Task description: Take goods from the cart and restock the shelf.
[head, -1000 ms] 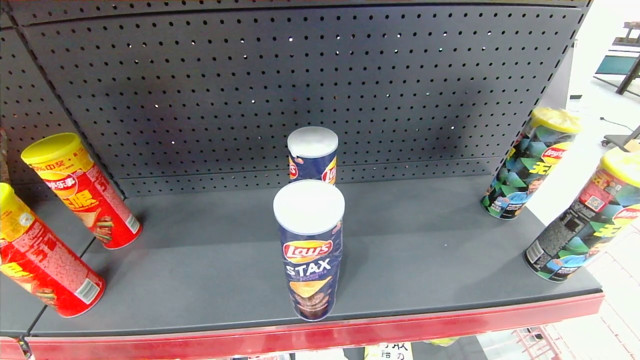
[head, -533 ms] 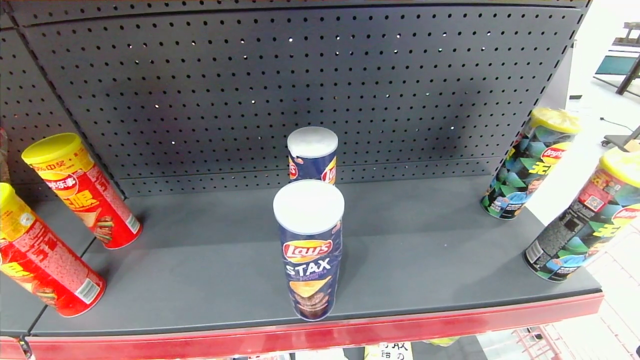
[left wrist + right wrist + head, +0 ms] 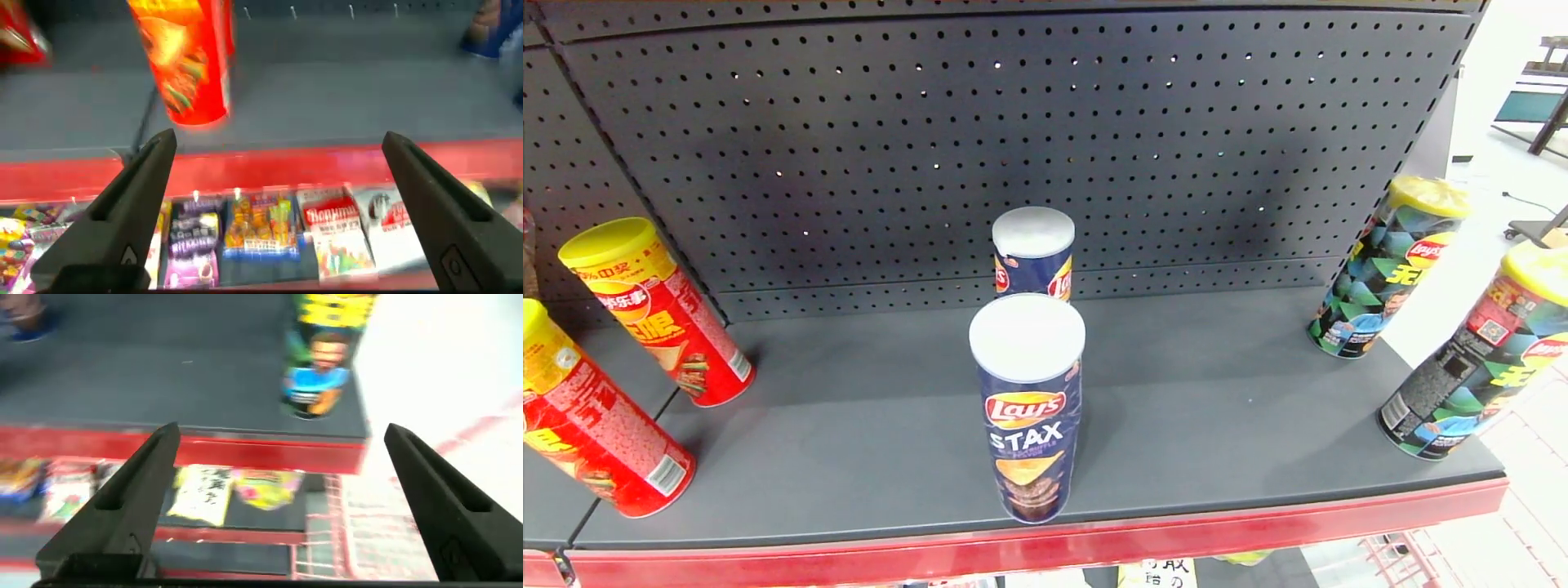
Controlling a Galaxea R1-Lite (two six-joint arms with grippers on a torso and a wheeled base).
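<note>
Two stand upright at the middle of the shelf (image 3: 1217, 425) in our head view: front blue can (image 3: 1029, 408), rear blue can (image 3: 1033, 253) behind it. Left wrist: our left gripper (image 3: 279, 139) gapes wide, empty, facing a red can (image 3: 184, 65). Right wrist: our right gripper (image 3: 282, 429) is likewise wide, facing a patterned can (image 3: 323, 367).

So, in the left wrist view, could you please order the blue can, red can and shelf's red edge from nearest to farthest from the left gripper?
From the left gripper:
1. Shelf's red edge, directly in front.
2. Red can, standing just behind that edge.
3. Blue can, farther off, toward the shelf's middle.
</note>
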